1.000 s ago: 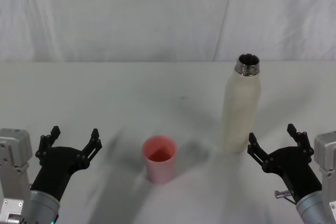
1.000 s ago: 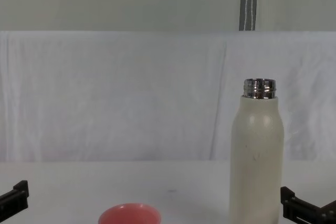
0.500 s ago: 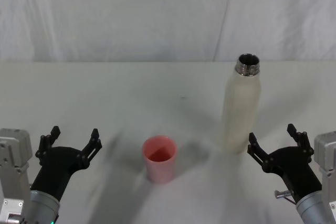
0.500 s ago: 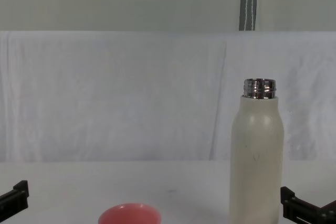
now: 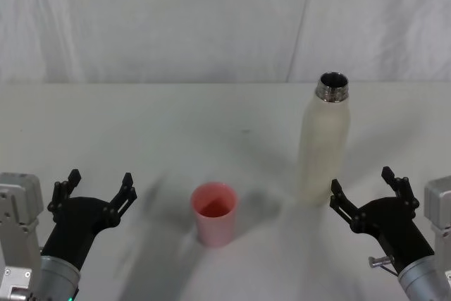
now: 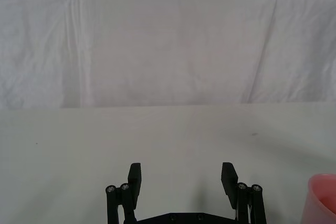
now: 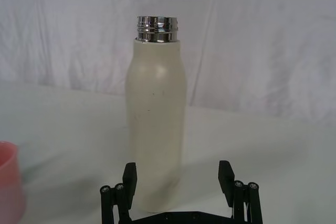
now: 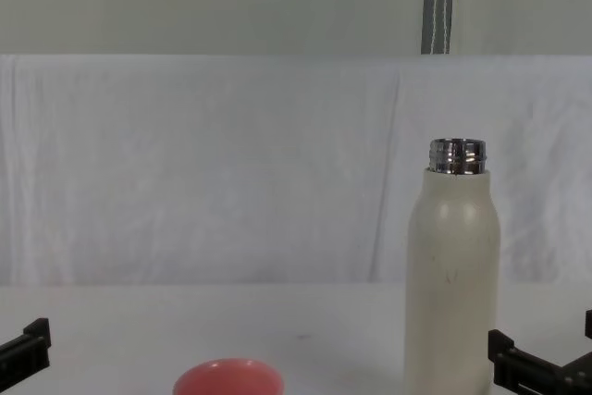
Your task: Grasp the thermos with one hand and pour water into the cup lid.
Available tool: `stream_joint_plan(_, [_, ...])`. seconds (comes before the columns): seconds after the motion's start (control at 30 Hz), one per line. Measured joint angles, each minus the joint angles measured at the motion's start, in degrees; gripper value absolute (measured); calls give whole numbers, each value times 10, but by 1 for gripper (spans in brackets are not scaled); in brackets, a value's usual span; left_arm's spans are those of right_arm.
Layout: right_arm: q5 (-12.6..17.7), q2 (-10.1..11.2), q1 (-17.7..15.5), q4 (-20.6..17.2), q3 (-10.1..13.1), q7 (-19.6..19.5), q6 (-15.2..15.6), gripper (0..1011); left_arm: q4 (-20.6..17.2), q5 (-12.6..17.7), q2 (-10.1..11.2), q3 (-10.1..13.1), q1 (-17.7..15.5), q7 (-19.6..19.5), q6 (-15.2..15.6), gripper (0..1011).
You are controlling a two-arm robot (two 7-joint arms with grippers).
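A: Entry. Nearest the body, right gripper [image 5: 366, 197] sits low over the bench [image 5: 176, 114], fingers [image 7: 129, 178] spread wide, nothing between them. Left gripper [image 5: 95, 192] likewise spread and empty, parked at the near left.

B: Where is the thermos [image 5: 323, 142] relative to the right fingers?

A: Just beyond them and a little toward the left finger, upright, apart from both. Steel neck uncapped. In the right wrist view its base lies ahead of the gap, off-centre.

B: And the cup lid [image 5: 214, 213]?

A: Upright, well off to the left of the right fingers, between the two grippers, beside no other object.

B: Step in hand?

A: Judged: approach, grasp not yet made. Nothing poured.

B: Next move?

A: Probably advance the right gripper and shift it leftward so the body sits centred between the fingers, then close on the lower-middle. The matte wall is wide; an off-centre pinch could tip it.
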Motion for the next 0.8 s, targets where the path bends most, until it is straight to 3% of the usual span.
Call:
stream_joint_plan(0.33, [54, -5, 12, 2, 15, 70, 28, 1002, 0, 0, 0, 0, 0, 0, 0, 1001])
stream_joint_plan(0.8, [67, 1, 46, 26, 4, 98, 47, 1002, 0, 0, 0, 0, 0, 0, 0, 1001])
